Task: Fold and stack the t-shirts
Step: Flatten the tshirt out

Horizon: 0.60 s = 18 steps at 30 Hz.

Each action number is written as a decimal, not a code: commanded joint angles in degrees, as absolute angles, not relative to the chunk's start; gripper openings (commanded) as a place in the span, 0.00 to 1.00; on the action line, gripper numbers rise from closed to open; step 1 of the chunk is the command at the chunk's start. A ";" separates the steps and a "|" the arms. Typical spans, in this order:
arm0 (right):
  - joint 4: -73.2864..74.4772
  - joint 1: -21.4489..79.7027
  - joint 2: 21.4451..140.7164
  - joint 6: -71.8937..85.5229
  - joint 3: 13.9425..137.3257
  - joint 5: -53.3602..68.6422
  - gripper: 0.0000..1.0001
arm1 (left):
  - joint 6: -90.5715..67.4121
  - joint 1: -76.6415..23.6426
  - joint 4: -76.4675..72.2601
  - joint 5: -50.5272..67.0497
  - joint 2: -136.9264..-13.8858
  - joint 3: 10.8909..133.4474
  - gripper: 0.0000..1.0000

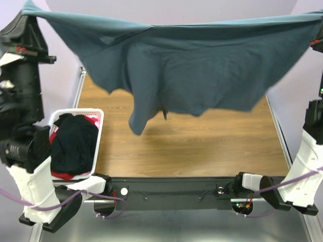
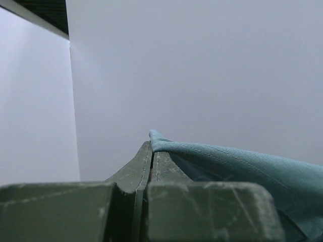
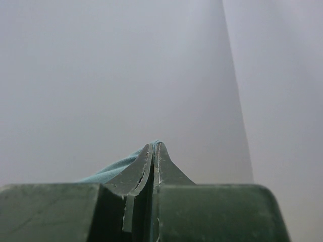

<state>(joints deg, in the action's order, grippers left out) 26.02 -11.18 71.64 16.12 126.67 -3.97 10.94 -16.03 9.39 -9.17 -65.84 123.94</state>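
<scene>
A slate blue-grey t-shirt [image 1: 202, 65] hangs stretched high above the table, its top edge taut from upper left to upper right, its lower part drooping in folds. My left gripper [image 2: 152, 143] is shut on the shirt's edge [image 2: 237, 161] at the upper left. At the upper right, my right gripper [image 3: 154, 146] is shut on the other end of the cloth [image 3: 113, 169]. In the top view both sets of fingertips are hidden by the cloth or the frame edge. A black t-shirt [image 1: 74, 143] and a red-pink one [image 1: 60, 175] lie in the basket.
A white lattice basket [image 1: 98, 115] stands at the table's left edge. The wooden table [image 1: 212, 146] lies under the hanging shirt. Both wrist views face a plain pale wall [image 2: 202, 65]. The arm bases sit along the near edge.
</scene>
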 commanded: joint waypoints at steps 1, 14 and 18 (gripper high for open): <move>23.12 -11.87 71.19 12.13 128.23 -9.41 0.01 | 13.18 -15.38 5.10 -8.96 -65.04 126.39 0.00; 21.36 -11.87 76.46 16.26 109.26 -2.90 0.01 | 14.85 -15.38 7.65 -13.00 -78.56 108.92 0.00; 21.10 -11.87 83.39 17.75 100.84 0.00 0.01 | 15.03 -15.38 5.45 -16.25 -88.21 100.39 0.00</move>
<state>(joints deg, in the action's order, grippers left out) 21.50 -11.18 78.13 16.29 106.43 -1.21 13.43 -16.01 5.78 -11.00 -79.31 106.54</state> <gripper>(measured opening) 0.036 0.037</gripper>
